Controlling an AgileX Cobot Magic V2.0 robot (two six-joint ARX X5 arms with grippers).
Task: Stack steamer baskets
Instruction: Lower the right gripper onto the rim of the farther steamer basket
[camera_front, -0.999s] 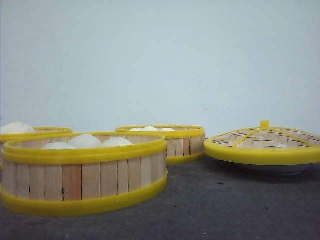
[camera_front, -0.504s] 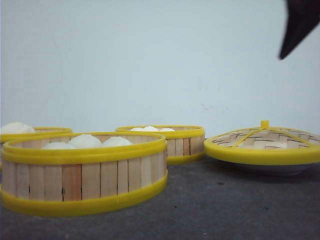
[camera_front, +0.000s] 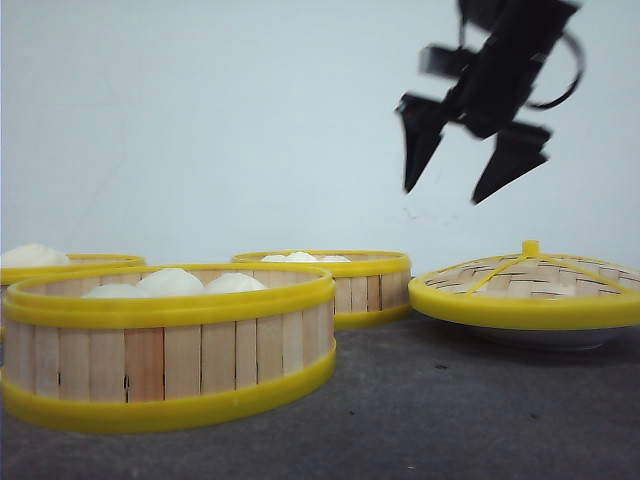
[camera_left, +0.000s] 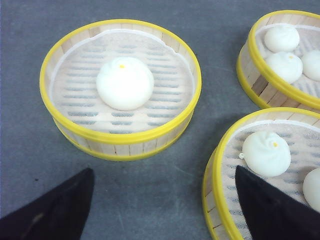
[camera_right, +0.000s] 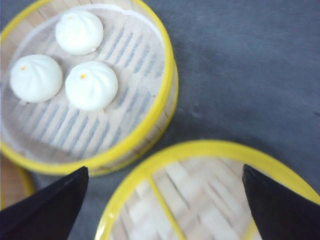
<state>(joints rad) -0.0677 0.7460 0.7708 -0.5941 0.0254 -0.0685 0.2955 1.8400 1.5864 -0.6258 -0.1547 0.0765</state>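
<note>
Three steamer baskets with wood slats and yellow bands stand on the grey table. The nearest basket (camera_front: 170, 345) (camera_left: 260, 165) holds several white buns. A basket with one bun (camera_front: 60, 264) (camera_left: 120, 85) sits far left. The third basket (camera_front: 335, 285) (camera_right: 85, 85) (camera_left: 285, 55) stands behind them with three buns. My right gripper (camera_front: 455, 190) (camera_right: 165, 167) hangs open in the air above the gap between the third basket and the woven lid (camera_front: 525, 290) (camera_right: 210, 195). My left gripper (camera_left: 164, 170) is open over bare table between the one-bun basket and the nearest basket. It holds nothing.
The domed woven lid with yellow rim and knob rests on a white plate (camera_front: 545, 338) at the right. A pale wall (camera_front: 250, 120) closes the back. Dark grey table (camera_front: 450, 420) shows in front of the lid.
My right gripper has come down and leftward into the front view, from only a fingertip at the top right corner. The baskets and lid have not moved.
</note>
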